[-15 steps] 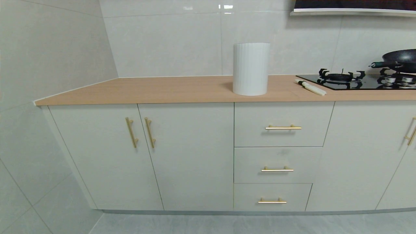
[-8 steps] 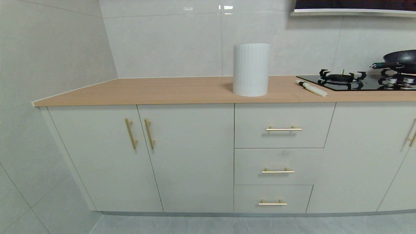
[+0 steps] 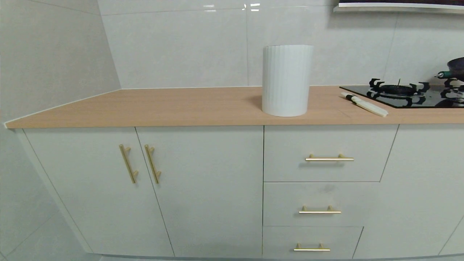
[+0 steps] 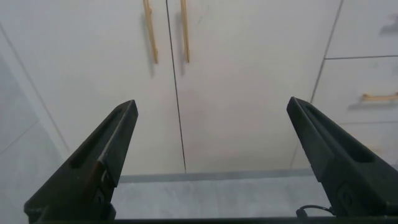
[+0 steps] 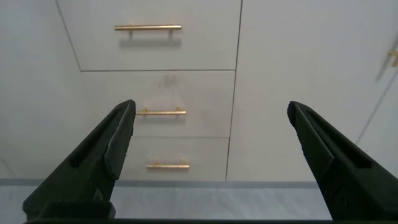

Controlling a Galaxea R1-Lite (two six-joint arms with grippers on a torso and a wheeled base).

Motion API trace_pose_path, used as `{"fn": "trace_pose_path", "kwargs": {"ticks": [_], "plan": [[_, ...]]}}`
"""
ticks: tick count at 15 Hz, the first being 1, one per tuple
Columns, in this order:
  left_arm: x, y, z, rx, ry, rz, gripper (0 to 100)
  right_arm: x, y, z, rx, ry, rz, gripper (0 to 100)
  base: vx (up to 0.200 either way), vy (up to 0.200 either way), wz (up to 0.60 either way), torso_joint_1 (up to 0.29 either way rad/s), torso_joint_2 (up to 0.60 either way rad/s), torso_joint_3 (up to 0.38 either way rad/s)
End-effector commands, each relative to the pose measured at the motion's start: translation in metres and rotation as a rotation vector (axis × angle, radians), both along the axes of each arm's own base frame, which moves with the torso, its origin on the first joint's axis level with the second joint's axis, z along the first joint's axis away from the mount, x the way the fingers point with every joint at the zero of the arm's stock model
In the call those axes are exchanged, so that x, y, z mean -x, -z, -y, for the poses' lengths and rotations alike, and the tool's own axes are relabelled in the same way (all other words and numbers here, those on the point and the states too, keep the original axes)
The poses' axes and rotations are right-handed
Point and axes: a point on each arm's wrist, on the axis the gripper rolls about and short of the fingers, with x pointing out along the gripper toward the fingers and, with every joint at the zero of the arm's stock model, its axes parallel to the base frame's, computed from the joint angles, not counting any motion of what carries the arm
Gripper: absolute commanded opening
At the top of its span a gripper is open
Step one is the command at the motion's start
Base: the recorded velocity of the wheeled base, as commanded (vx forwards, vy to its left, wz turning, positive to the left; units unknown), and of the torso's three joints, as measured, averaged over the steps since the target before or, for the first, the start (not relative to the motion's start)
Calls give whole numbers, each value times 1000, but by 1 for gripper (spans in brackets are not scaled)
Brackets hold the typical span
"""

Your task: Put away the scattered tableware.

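A pale-tiled kitchen corner, its glossy wall rising behind a wood-grain countertop over matt off-white cabinets.

The left gripper had its two dark, wedge-shaped fingers spread wide apart with nothing held. Between them, farther off, stood a pair of flat cabinet doors with two slim upright brass handles either side of the seam, and a strip of grey floor at the doors' foot.

The right gripper was likewise spread open and empty. Its fingers framed a stack of three drawers, each with a horizontal brass bar handle; a further handle showed only as a sliver at the frame's edge.

Up on the countertop over those drawers, well apart from both sets of fingers, stood a tall white ribbed cylinder, upright, its inside hidden from the head view. To the right of it, apart from it, lay the scattered utensil: slender, cream-coloured, with a dark band near its far end, too small to identify. It rested just beside the edge of a black glass hob with cast pan supports. A dark pan on the far burner was cut off at the frame's edge.
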Motion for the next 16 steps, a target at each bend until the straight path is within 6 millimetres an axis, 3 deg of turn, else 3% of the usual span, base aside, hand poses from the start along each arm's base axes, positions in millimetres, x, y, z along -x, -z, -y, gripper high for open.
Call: {"fn": "trace_pose_path", "kwargs": {"ticks": [1,7,11,14,16], "plan": [[0,0,0,0,0,1,100,0,0,0,0,0,-2,100,200,0,0,2,2,-2],[0,0,0,0,0,-1,100,0,0,0,0,0,-2,100,200,0,0,2,6,2],[0,0,0,2,0,1,100,0,0,0,0,-2,-2,100,0,0,0,0,0,0],[0,0,0,2,0,1,100,0,0,0,0,0,-2,100,0,0,-600,1,7,6],[0,0,0,2,0,1,100,0,0,0,0,0,-2,100,0,0,0,0,0,0]]}}
